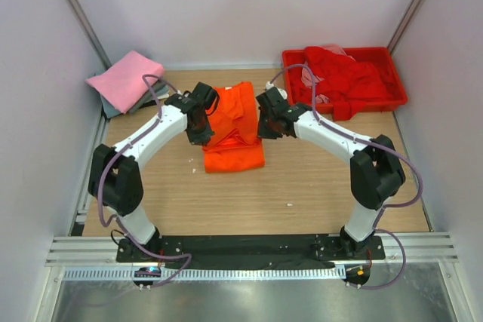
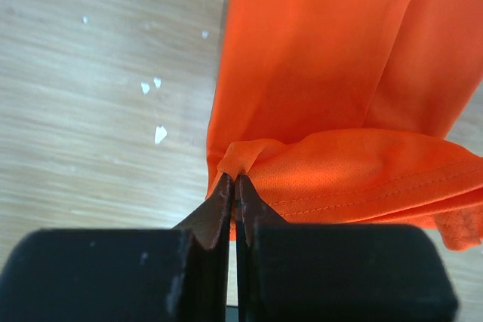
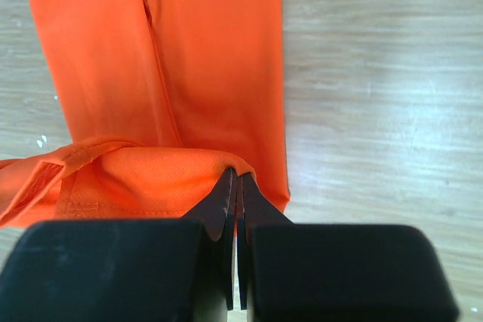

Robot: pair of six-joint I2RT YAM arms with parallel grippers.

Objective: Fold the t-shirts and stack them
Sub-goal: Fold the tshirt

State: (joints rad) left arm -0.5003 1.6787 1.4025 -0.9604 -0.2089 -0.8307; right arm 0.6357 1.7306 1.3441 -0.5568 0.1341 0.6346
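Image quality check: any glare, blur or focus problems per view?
Top external: even, diffuse light, sharp throughout, faint sheen on the metal plate at the bottom. Left wrist: left gripper body blurred close to lens; orange t-shirt stitching crisp. Right wrist: same, right gripper soft, table grain readable.

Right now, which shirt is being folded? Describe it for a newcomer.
On the wooden table, look mid-table. The orange t-shirt lies there, pinched by left gripper and right gripper. Its neighbours are a pink shirt far-left and red shirts in the tray.
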